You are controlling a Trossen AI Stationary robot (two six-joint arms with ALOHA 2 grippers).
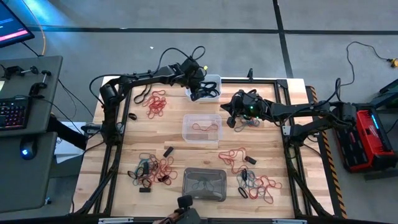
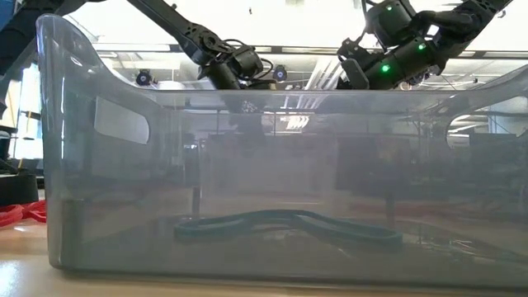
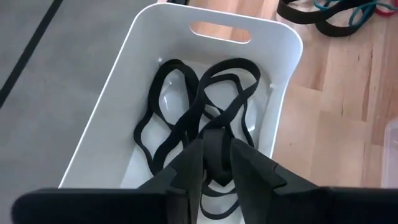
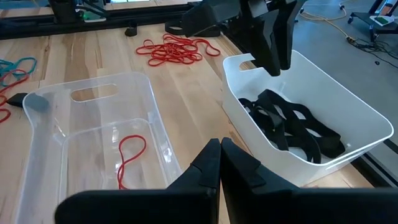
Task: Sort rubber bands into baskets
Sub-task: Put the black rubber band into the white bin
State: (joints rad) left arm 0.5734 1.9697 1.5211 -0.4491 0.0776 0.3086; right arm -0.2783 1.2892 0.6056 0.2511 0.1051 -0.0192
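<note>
The white basket (image 1: 211, 86) stands at the table's far edge with several black rubber bands (image 3: 180, 106) on its floor. My left gripper (image 3: 216, 146) hangs over it, fingers pointing down, nearly shut, with nothing between them; it also shows in the right wrist view (image 4: 277, 65). My right gripper (image 4: 221, 146) is shut and empty, just right of the clear basket (image 1: 202, 129), which holds one red band (image 4: 130, 155). The grey basket (image 1: 204, 183) stands near the front edge with a dark teal band (image 2: 280, 224) on its floor. My left gripper has nothing between its two fingers, which come from above and point down into the white basket. No strands run from the fingertips onto the black bands on the basket's floor.
A red pile (image 1: 155, 104) lies far left, a mixed pile (image 1: 152, 171) near left, another mixed pile (image 1: 258, 185) near right. A loose red band (image 1: 236, 154) and bands (image 1: 249, 123) lie by my right gripper. Small black blocks (image 1: 168, 151) lie on the wood.
</note>
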